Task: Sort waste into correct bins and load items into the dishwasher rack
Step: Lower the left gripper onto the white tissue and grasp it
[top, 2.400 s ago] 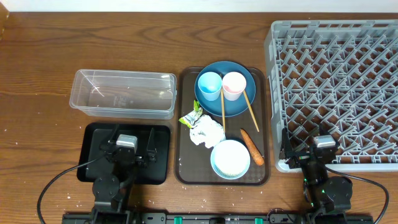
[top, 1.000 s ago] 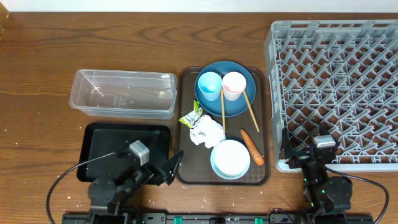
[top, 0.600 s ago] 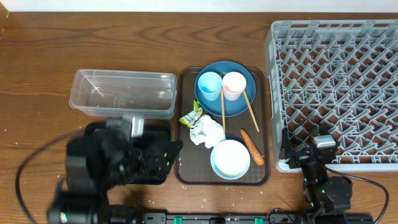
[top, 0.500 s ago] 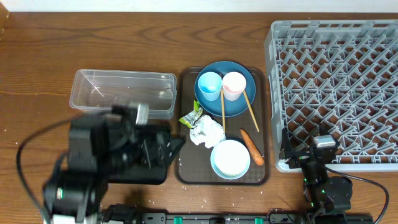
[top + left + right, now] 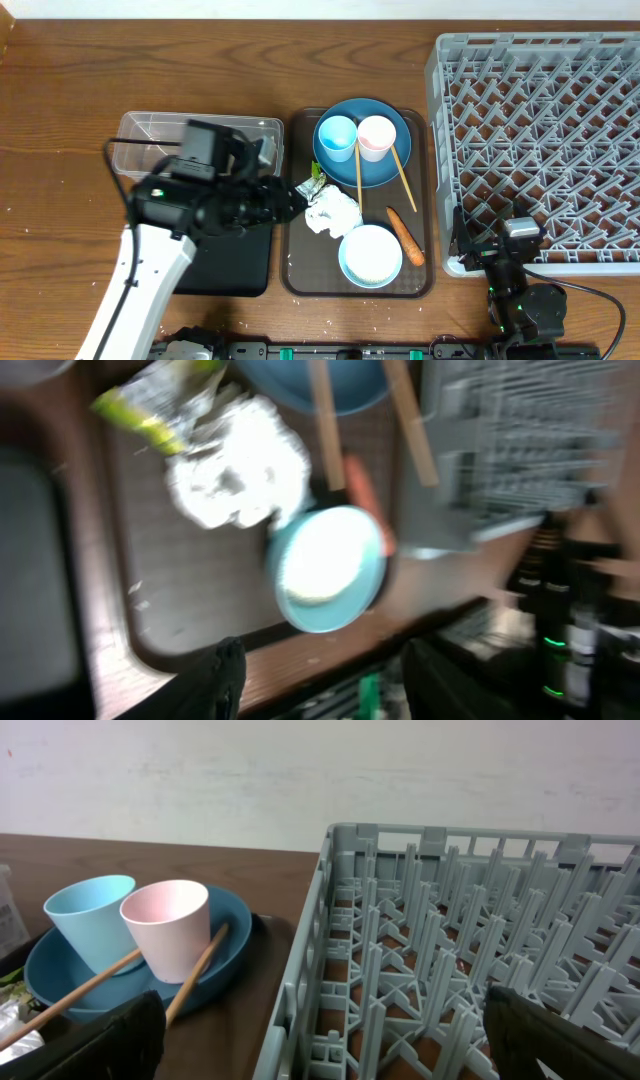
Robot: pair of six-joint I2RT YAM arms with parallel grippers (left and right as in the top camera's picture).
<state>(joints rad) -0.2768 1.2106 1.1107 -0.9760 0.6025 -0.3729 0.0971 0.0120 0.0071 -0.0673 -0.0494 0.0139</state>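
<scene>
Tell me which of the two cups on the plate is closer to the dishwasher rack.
The pale pink cup: it stands on the dark blue plate beside the light blue cup, on the side toward the grey rack.

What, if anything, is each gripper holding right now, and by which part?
Nothing is held. The left gripper hangs open above the brown tray near the crumpled white paper; the right gripper is open and empty by the rack.

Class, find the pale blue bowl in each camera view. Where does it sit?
Overhead: pale blue bowl, lower centre, at the brown tray's near end.
Left wrist: mid-picture, blurred.
Right wrist: not in it.
Shared landmark: the dark blue plate, in all three views.
</scene>
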